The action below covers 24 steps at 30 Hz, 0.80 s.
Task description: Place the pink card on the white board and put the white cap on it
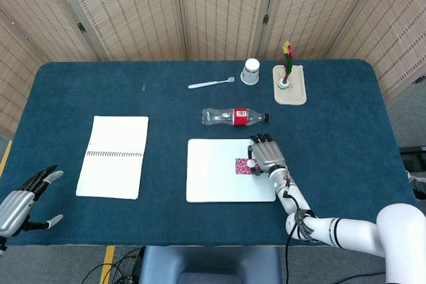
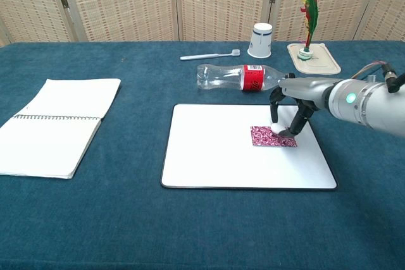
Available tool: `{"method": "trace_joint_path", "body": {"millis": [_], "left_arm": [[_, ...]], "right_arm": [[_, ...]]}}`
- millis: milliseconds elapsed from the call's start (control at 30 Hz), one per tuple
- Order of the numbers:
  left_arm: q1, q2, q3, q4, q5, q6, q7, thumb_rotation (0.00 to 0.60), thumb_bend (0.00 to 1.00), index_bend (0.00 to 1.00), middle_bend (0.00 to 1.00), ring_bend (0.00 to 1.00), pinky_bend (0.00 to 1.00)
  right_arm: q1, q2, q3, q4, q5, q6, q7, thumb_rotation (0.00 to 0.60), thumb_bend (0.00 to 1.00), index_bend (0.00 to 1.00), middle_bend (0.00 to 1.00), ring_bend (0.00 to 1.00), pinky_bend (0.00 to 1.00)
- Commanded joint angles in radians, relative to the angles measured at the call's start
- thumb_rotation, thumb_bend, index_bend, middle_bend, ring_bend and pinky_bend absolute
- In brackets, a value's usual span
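The bottle (image 2: 237,78) bears a red label (image 2: 253,77); its lettering is unreadable.

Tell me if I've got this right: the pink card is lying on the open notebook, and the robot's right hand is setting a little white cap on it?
Not quite. The pink card lies on the white board, not the notebook, as the chest view shows. The rest holds: the right hand is at the card with the white cap.
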Motion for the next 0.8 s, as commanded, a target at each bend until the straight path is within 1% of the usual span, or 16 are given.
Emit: {"method": "trace_joint_path", "body": {"millis": [33,67,133,200,233,300,400,467,533,600,667,700,800], "left_arm": [[0.003,0.002,0.001,0.006,0.003,0.006,-0.009,0.6,0.25,0.1,0.02,0.0,0.15],[0.003,0.002,0.002,0.007,0.004,0.007,-0.013,0.6,0.25,0.1,0.02,0.0,0.15],[0.005,0.003,0.002,0.01,0.005,0.011,-0.018,0.6,0.25,0.1,0.02,0.0,0.15],[0.006,0.003,0.003,0.012,0.007,0.014,-0.023,0.6,0.25,0.1,0.02,0.0,0.15],[0.006,0.004,0.004,0.012,0.009,0.015,-0.024,0.6,0.25,0.1,0.02,0.0,0.15],[0.006,0.004,0.004,0.013,0.011,0.016,-0.025,0.6,0.25,0.1,0.02,0.0,0.15],[0.007,0.003,0.004,0.014,0.012,0.018,-0.023,0.6,0.25,0.1,0.02,0.0,0.15],[0.009,0.003,0.003,0.017,0.009,0.02,-0.02,0.6,0.25,0.1,0.02,0.0,0.15],[0.01,0.002,0.0,0.018,0.003,0.02,-0.017,0.6,0.25,0.1,0.02,0.0,0.15],[0.012,0.0,-0.002,0.017,-0.002,0.018,-0.006,0.6,0.25,0.1,0.02,0.0,0.15],[0.013,-0.002,-0.003,0.011,-0.006,0.016,0.014,0.6,0.25,0.1,0.02,0.0,0.15],[0.014,-0.004,-0.004,0.006,-0.007,0.015,0.029,0.6,0.25,0.1,0.02,0.0,0.15],[0.015,-0.009,-0.007,-0.01,-0.012,0.009,0.075,0.6,0.25,0.1,0.02,0.0,0.15]], "right_arm": [[0.01,-0.013,-0.007,0.007,0.017,0.01,-0.021,0.6,0.24,0.49,0.11,0.0,0.0],[0.012,-0.016,-0.008,0.008,0.024,0.011,-0.025,0.6,0.23,0.48,0.11,0.0,0.0],[0.016,-0.019,-0.009,0.009,0.034,0.008,-0.029,0.6,0.21,0.43,0.1,0.0,0.0],[0.018,-0.018,-0.009,0.005,0.041,-0.003,-0.025,0.6,0.2,0.35,0.09,0.0,0.0],[0.018,-0.015,-0.008,0.002,0.044,-0.007,-0.022,0.6,0.19,0.27,0.07,0.0,0.0],[0.019,-0.006,-0.008,-0.008,0.05,-0.012,-0.02,0.6,0.18,0.19,0.06,0.0,0.0],[0.014,0.012,-0.009,-0.031,0.041,0.004,-0.013,0.6,0.18,0.14,0.05,0.0,0.0],[-0.003,0.037,-0.007,-0.063,0.017,0.028,0.009,0.6,0.18,0.13,0.05,0.0,0.0],[-0.036,0.072,-0.009,-0.109,-0.03,0.068,0.047,0.6,0.17,0.12,0.05,0.0,0.0],[-0.08,0.105,-0.018,-0.153,-0.101,0.124,0.091,0.6,0.17,0.1,0.05,0.0,0.0],[-0.145,0.143,-0.045,-0.199,-0.216,0.202,0.156,0.6,0.17,0.09,0.05,0.0,0.0],[-0.186,0.166,-0.066,-0.218,-0.289,0.245,0.2,0.6,0.17,0.09,0.05,0.0,0.0],[-0.277,0.215,-0.124,-0.237,-0.441,0.328,0.298,0.6,0.17,0.08,0.05,0.0,0.0]]}}
